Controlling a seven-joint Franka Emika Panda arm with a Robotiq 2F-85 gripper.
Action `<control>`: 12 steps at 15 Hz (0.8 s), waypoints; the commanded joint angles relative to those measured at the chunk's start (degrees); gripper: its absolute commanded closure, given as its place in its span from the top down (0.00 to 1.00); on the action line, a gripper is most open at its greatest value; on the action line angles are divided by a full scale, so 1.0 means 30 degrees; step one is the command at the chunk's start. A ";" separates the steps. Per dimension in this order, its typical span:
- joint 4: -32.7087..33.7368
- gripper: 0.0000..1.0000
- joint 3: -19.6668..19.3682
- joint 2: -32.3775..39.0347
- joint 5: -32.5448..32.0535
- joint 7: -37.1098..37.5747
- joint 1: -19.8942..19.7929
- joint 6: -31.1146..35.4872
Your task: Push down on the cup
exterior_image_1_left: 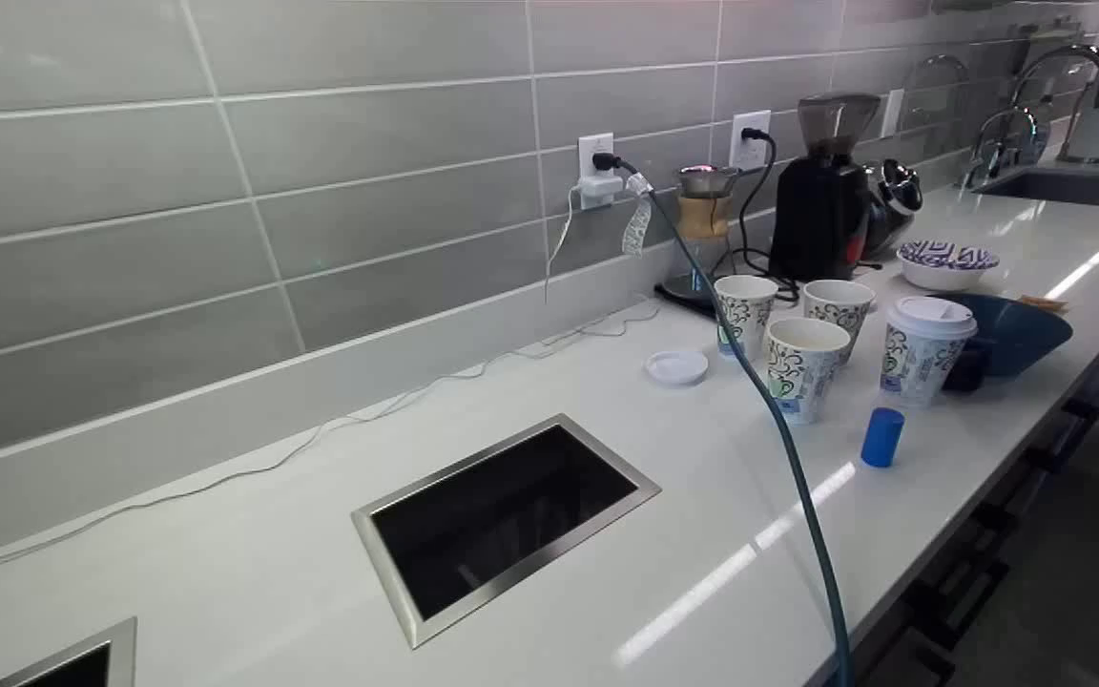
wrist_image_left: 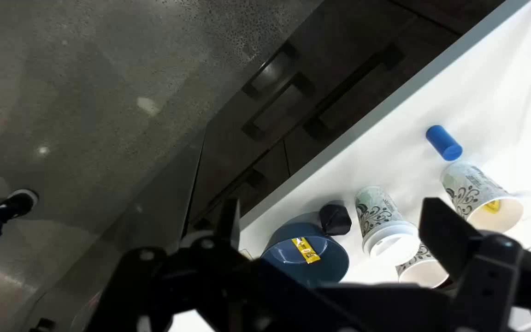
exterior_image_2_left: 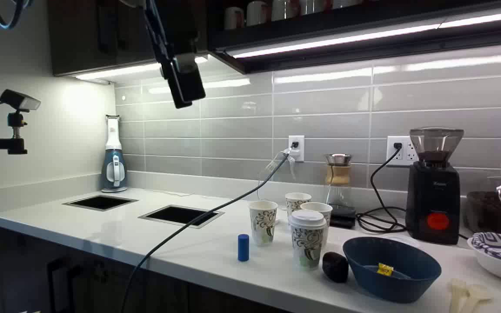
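The jaws are spread wide up high; the cup (exterior_image_2_left: 307, 243) is well below.

Nothing is held in the jaws. Down on the worktop (exterior_image_2_left: 209, 250) are a blue bowl (exterior_image_2_left: 392, 290), a black thing (exterior_image_2_left: 335, 266) just beside it, then the cup, the tall one with a white lid (exterior_image_2_left: 308, 218), standing straight up. In an exterior view it is down and to the right of the jaws; in the wrist view it shows in the gap between them. Past it are a blue tube (exterior_image_2_left: 243, 248) and three cups with no lids (exterior_image_2_left: 263, 224), and a grinder (exterior_image_2_left: 433, 202) at the back. I think the jaws must go down and over to the lid, then push straight along the way the cup stands.
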 commanded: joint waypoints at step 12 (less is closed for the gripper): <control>-0.0001 1.00 0.0234 0.0598 0.0221 0.0593 0.0200 0.0608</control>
